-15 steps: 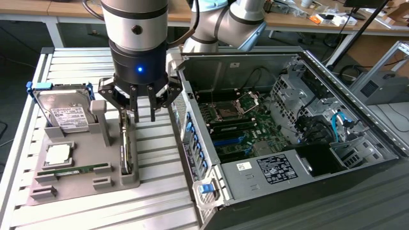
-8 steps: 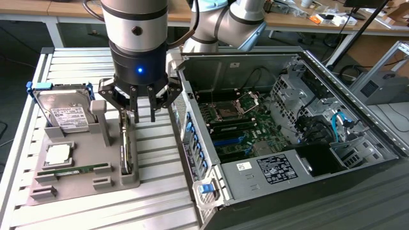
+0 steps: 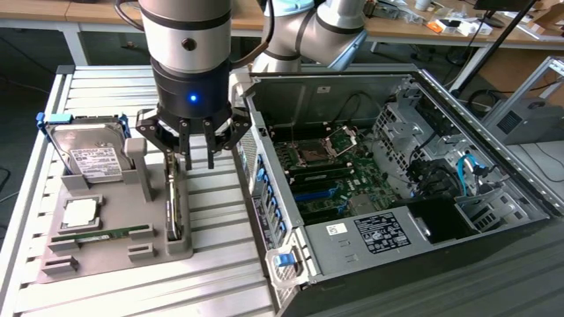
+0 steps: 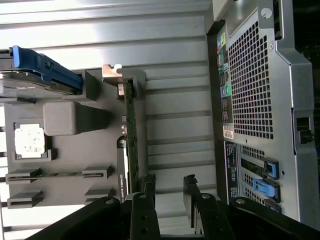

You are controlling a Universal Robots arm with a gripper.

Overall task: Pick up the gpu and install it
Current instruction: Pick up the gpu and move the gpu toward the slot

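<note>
Here: gpu (image 3: 174, 206) on edge in holder (image 3: 115, 261), just beside open gripper (image 3: 199, 162).

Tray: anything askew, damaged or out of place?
Nothing stands out. The gpu stands on edge in its slot of the tray. The hard drive sits upright in its own slot, and the RAM stick and CPU lie seated. The open gripper hangs just beside the gpu.

A slatted metal table (image 3: 220, 277) is shown before a cluttered wooden workbench (image 3: 397, 30); dark floor (image 3: 22, 63) is glimpsed below it, and what may be an aluminium frame (image 3: 533, 82) is seen at the exterior view's right.
</note>
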